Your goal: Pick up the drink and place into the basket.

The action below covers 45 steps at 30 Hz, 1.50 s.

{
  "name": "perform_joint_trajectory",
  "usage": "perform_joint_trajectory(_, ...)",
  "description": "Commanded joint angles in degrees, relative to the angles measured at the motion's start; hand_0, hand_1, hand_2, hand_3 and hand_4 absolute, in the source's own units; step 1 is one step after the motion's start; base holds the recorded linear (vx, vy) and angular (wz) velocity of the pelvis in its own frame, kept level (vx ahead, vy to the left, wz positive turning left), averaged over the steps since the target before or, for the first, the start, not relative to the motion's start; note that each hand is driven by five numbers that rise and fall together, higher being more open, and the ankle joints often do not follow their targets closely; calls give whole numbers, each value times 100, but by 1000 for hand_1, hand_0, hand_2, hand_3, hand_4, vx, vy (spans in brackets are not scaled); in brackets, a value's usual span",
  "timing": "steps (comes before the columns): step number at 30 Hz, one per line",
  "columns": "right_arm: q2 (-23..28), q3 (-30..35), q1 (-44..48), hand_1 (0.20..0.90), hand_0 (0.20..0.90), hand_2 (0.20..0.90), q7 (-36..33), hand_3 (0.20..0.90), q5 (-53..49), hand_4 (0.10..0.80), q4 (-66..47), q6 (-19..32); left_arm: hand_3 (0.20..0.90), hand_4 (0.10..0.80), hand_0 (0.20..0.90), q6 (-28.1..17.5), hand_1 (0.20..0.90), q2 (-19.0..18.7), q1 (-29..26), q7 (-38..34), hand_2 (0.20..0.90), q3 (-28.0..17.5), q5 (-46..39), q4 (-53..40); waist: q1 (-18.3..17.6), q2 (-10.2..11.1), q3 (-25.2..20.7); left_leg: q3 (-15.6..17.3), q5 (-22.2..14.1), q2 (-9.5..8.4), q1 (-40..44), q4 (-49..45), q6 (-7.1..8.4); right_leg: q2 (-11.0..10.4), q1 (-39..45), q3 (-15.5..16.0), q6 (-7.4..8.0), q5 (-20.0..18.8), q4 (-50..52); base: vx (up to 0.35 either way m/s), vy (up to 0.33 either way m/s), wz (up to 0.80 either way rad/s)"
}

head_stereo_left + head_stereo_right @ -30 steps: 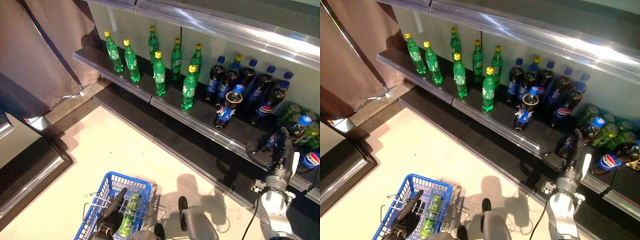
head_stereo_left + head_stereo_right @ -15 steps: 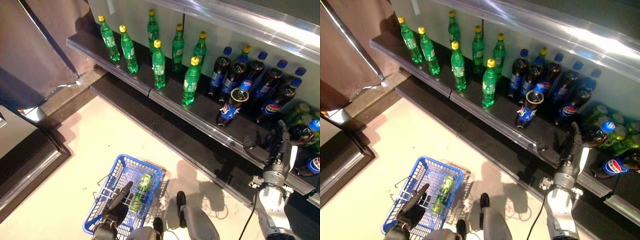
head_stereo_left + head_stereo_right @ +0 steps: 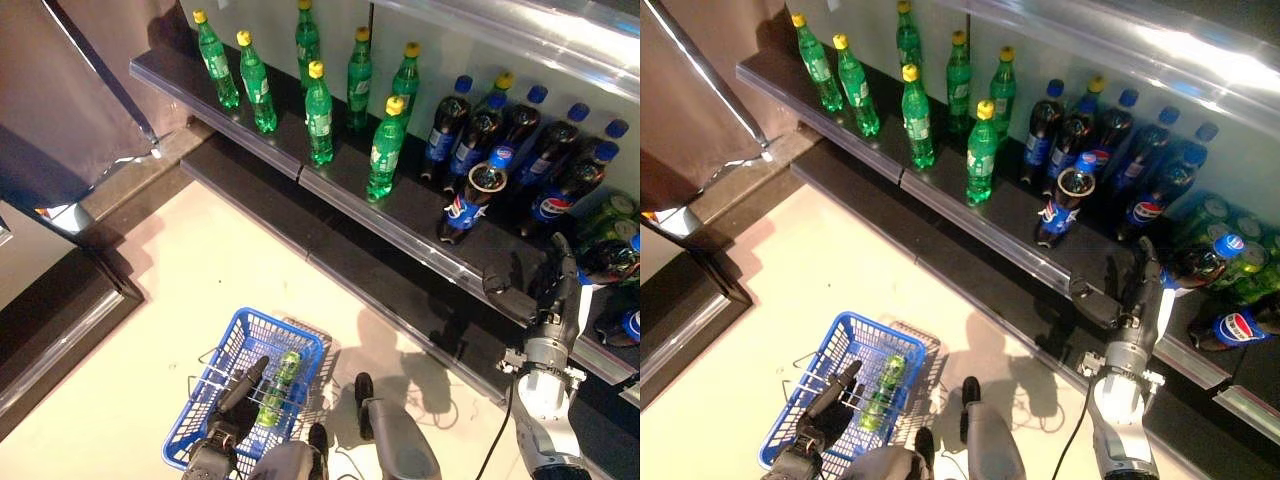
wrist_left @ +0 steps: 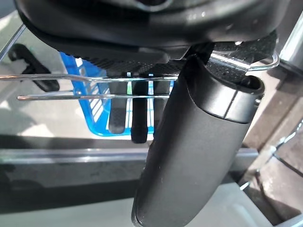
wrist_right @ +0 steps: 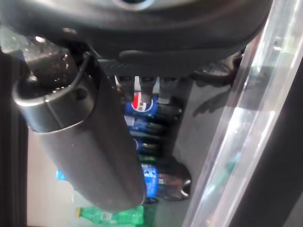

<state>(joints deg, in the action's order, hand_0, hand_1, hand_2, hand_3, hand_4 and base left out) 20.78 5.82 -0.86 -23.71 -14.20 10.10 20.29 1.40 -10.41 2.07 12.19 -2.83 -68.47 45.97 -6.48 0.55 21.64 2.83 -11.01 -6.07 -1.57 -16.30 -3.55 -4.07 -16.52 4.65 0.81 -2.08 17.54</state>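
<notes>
Dark cola bottles [image 3: 606,262] with blue caps lie on their sides at the right end of the low shelf [image 3: 410,232]. My right hand [image 3: 558,288] reaches up to them with straight fingers, open, beside the nearest one; in the right wrist view its fingers [image 5: 142,85] point at a blue-labelled cola bottle [image 5: 141,105]. My left hand [image 3: 238,390] is shut on the thin wire handles [image 4: 94,97] of the blue basket [image 3: 280,326], held low at the left. Green cans lie in the basket.
Green bottles [image 3: 319,100] with yellow caps stand along the shelf's left and middle. Upright cola bottles [image 3: 478,130] stand further right, one [image 3: 468,205] alone at the front. Green cans [image 3: 612,214] sit at the far right. A dark curtain [image 3: 70,90] hangs at the left.
The whole picture has shifted, so the camera moved. My right hand has stayed by the lying cola bottles with its fingers still open. The blue basket has swung a little to the right.
</notes>
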Motion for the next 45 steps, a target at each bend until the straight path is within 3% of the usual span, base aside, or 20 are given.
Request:
perform_joint_trajectory(1, 683, 220, 814, 900, 900, 900, -161, 900, -134, 800, -622, 671, 200, 100, 300, -555, 300, -593, -295, 637, 300, -53, -274, -1011, 146, -167, -105, -171, -43, 83, -222, -70, -147, 162, -823, -119, 568, -128, 621, -139, -29, 9)
perform_joint_trajectory(12, 1039, -214, 2265, 900, 900, 900, -661, 900, -349, 800, -357, 773, 200, 100, 300, -1033, 300, -812, -1025, 510, 300, 387, -891, -1206, 227, -166, 541, -186, 60, -2, -1668, -680, -162, 317, -1449, -194, 365, -35, 632, -131, -51, 5)
perform_joint_trajectory(24, 1427, -46, 3040, 900, 900, 900, -878, 900, -246, 800, -592, 661, 200, 100, 300, -1142, 300, -749, -1101, 510, 300, 310, -1022, -1541, 331, -142, 792, -94, -398, -35, -2498, -1802, -132, 322, -1624, -189, 116, 396, 963, -62, -12, -6)
perform_joint_trajectory(36, 1561, 48, 3342, 900, 900, 900, -487, 900, -732, 800, -544, 350, 200, 100, 300, -1082, 300, -669, -996, 502, 300, 344, -1001, -1586, 410, -155, 815, -81, -316, 2, -2689, -1977, -110, 368, -1639, -254, 29, 531, 1213, 12, 3, -2)
perform_joint_trajectory(45, 1829, 24, 3696, 900, 900, 900, -755, 900, -813, 800, 35, 107, 200, 100, 300, -1026, 300, -722, -1035, 497, 300, 411, -1046, -1514, 533, -152, 815, -99, -212, 40, -2758, -2025, -55, 357, -1519, -223, -28, 586, 1217, 23, 2, 1)
